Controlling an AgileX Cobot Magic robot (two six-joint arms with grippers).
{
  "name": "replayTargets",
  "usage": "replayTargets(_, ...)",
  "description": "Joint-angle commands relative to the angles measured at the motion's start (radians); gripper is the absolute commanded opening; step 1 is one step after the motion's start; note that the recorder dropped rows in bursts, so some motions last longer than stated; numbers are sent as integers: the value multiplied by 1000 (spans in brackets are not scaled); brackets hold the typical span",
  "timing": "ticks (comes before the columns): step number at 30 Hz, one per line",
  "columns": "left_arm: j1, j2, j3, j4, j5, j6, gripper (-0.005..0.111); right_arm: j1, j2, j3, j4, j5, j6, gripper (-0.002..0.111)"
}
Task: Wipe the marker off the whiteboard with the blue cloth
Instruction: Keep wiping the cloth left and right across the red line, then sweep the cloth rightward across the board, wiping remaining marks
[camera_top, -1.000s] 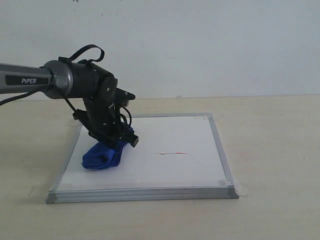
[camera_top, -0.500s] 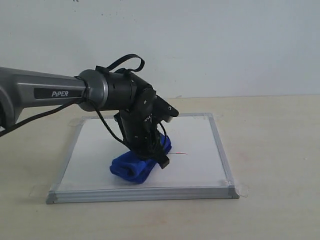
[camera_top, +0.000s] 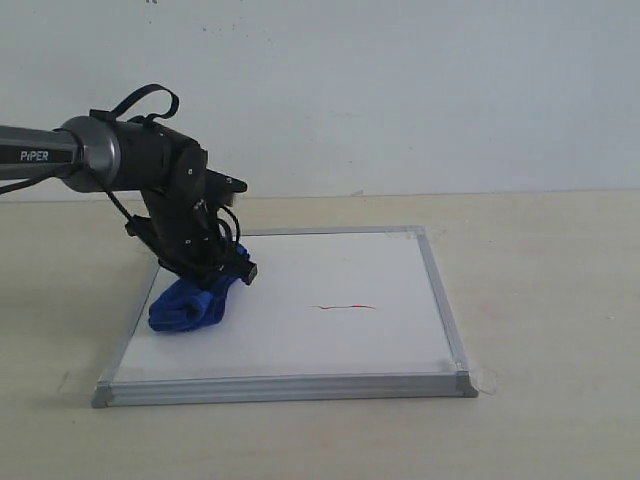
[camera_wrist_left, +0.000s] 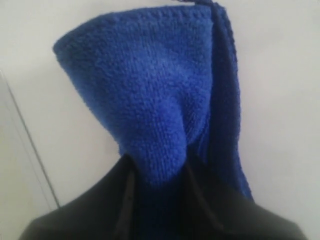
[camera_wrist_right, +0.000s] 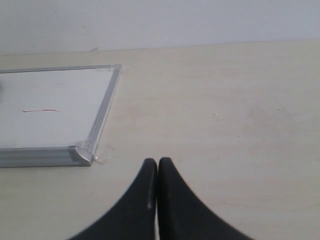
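Observation:
The whiteboard (camera_top: 330, 340) lies flat on the table, silver-framed. A short wavy red marker line (camera_top: 345, 307) crosses its middle; it also shows in the right wrist view as the marker line (camera_wrist_right: 39, 110) on the whiteboard (camera_wrist_right: 60, 125). The blue cloth (camera_top: 185, 305) rests bunched on the board's left part, with my left gripper (camera_top: 232, 272) shut on its upper end. In the left wrist view the blue cloth (camera_wrist_left: 150, 100) fills the space between the dark fingers. My right gripper (camera_wrist_right: 158, 164) hovers shut and empty over bare table, off the board's near right corner.
The beige table (camera_top: 540, 300) surrounds the board, with a white wall (camera_top: 400, 90) behind. Clear tape tabs (camera_wrist_right: 106, 152) sit at the board's corners. My left arm (camera_top: 60, 160) reaches in from the left edge.
The left gripper swept the cloth right toward the red line half a second ago, then back to the board's left side. The red line looks unchanged. The right arm is not seen earlier.

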Motion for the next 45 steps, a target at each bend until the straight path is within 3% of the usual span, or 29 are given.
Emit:
replayTargets(1,-27,25,20,-86,24,75,4,-2,-4,-1,1,-12,0,0)
replayTargets(11,-244,21,18,-136,-1,150,4,-2,-4,-1,1,-12,0,0)
replayTargets(17,-337,19,13,-145,6,177,4,-2,-4,-1,1,-12,2,0)
replayTargets(20,-341,19,9,-136,-3,178,4,-2,-4,-1,1,-12,2,0)
replayTargets(26,-242,19,-6,-29,-5,35,4,-2,-4,-1,1,-12,2,0)
replayTargets(30,-199,19,-37,-155,18,43,4,-2,-4,-1,1,-12,2,0)
replayTargets(33,-239,19,-44,-362,-4,206,4,-2,-4,-1,1,-12,2,0)
replayTargets(35,-292,19,-44,-414,-19,275,4,-2,-4,-1,1,-12,2,0)
replayTargets(40,-388,25,-50,-314,-19,267,4,-2,-4,-1,1,-12,2,0)
replayTargets(45,-358,25,-92,-65,6,41,4,-2,-4,-1,1,-12,2,0)
